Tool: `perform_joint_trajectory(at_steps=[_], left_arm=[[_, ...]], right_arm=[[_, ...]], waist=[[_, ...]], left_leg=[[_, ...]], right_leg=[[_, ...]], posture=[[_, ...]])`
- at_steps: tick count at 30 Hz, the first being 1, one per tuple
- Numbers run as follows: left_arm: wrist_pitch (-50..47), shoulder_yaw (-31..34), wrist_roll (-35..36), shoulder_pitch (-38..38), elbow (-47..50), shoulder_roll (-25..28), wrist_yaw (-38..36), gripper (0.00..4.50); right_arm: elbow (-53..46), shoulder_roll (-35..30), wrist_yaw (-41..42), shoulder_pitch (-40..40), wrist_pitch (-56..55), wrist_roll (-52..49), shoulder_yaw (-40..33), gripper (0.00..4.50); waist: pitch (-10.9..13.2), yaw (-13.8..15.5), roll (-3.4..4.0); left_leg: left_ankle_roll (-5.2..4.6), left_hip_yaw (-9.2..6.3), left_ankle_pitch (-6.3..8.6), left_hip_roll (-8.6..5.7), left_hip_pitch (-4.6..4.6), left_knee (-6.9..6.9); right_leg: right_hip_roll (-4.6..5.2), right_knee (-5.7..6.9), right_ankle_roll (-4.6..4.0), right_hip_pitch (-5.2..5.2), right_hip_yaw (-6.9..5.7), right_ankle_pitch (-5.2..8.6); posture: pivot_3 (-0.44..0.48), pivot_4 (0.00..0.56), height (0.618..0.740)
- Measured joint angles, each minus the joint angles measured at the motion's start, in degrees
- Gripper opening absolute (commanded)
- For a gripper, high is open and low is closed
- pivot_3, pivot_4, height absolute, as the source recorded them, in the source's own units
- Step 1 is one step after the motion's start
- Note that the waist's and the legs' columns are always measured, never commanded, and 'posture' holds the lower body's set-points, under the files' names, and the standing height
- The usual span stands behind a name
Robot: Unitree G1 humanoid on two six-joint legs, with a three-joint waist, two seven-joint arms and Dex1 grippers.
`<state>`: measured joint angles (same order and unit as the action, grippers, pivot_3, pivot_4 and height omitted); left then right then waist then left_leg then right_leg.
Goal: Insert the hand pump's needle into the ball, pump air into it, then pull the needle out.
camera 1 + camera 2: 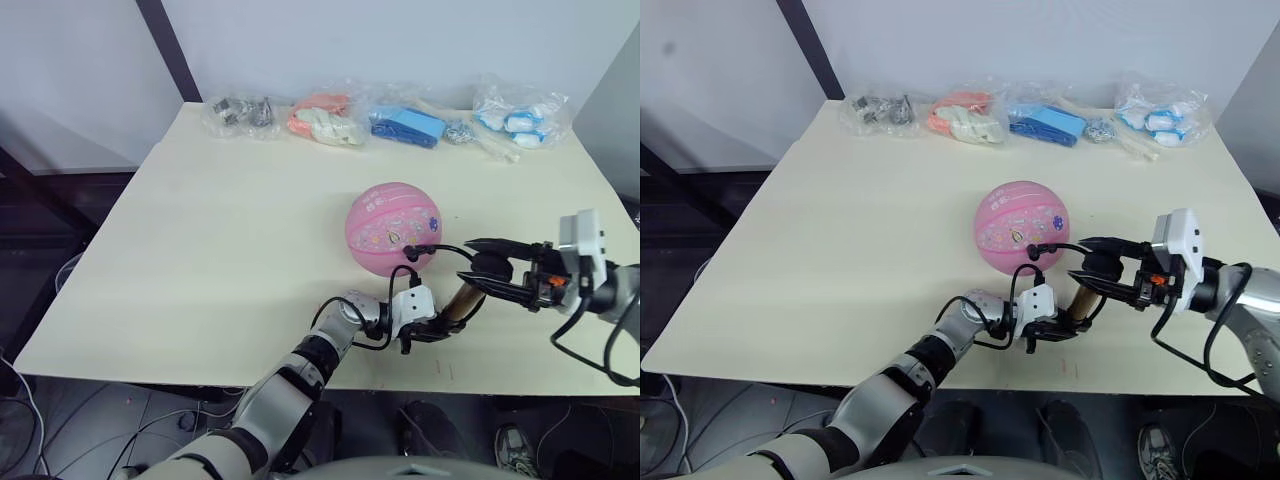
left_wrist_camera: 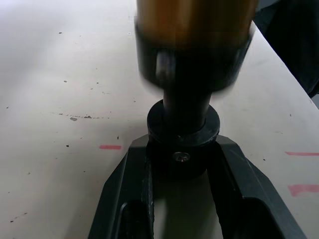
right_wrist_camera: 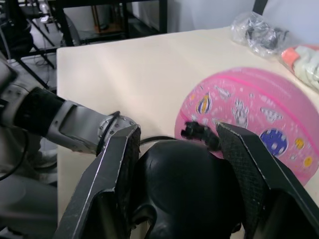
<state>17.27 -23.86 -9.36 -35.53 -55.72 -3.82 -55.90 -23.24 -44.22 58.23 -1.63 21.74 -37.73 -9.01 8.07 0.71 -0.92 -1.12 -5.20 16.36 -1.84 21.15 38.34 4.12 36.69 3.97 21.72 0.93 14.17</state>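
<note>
Left pincer (image 1: 432, 330) pinches hand pump (image 1: 462, 300) base on worktop (image 1: 200, 250); right pincer (image 1: 478, 268) clamps T-handle (image 3: 187, 191); ball (image 1: 393, 228) just beyond, needle (image 1: 415, 252) fitting at it; stroke straight, brace base.

No words or numbers can be read anywhere. Small cartoon prints and some white marks are seen on the pink ball (image 1: 393, 226), but they are too tiny to be read.
</note>
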Motion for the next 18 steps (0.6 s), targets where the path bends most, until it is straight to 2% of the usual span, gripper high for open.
perform_joint_trajectory(at_steps=[3,7,12,18], left_arm=[[0.0,0.0,-0.1,0.0,-0.1,0.0,0.1,1.07],[0.0,0.0,-0.1,0.0,-0.1,0.0,0.3,1.07],[0.0,0.0,0.0,0.1,0.0,-0.2,0.3,1.07],[0.0,0.1,0.1,0.1,0.1,-0.4,0.3,1.07]], right_arm=[[1.6,1.9,-0.2,0.6,-3.1,2.1,1.5,2.02],[1.1,1.2,0.2,0.3,-3.4,2.2,0.9,2.02],[0.5,-2.6,0.7,0.0,0.9,-0.6,-1.3,2.02],[-2.7,-9.6,1.2,-4.6,10.0,-10.6,-8.3,2.02]], waist=[[0.0,-0.1,0.02],[0.0,-0.1,0.01],[0.0,0.0,0.02],[0.2,0.1,0.22]], left_leg=[[0.00,0.07,0.00,0.01,-0.18,-0.04],[-0.01,0.07,0.01,0.02,-0.22,-0.04],[-0.02,0.06,0.01,0.03,-0.14,-0.04],[-0.07,0.03,0.04,0.02,0.02,-0.02]], right_leg=[[0.00,-0.01,0.01,-0.13,0.07,0.01],[-0.01,-0.01,0.01,-0.16,0.07,0.01],[0.03,-0.02,0.01,-0.12,0.07,0.00],[0.06,-0.07,0.01,-0.04,0.03,0.00]], posture=[[0.000,0.150,0.736],[0.000,0.150,0.736],[0.000,0.150,0.736],[0.000,0.150,0.736]])
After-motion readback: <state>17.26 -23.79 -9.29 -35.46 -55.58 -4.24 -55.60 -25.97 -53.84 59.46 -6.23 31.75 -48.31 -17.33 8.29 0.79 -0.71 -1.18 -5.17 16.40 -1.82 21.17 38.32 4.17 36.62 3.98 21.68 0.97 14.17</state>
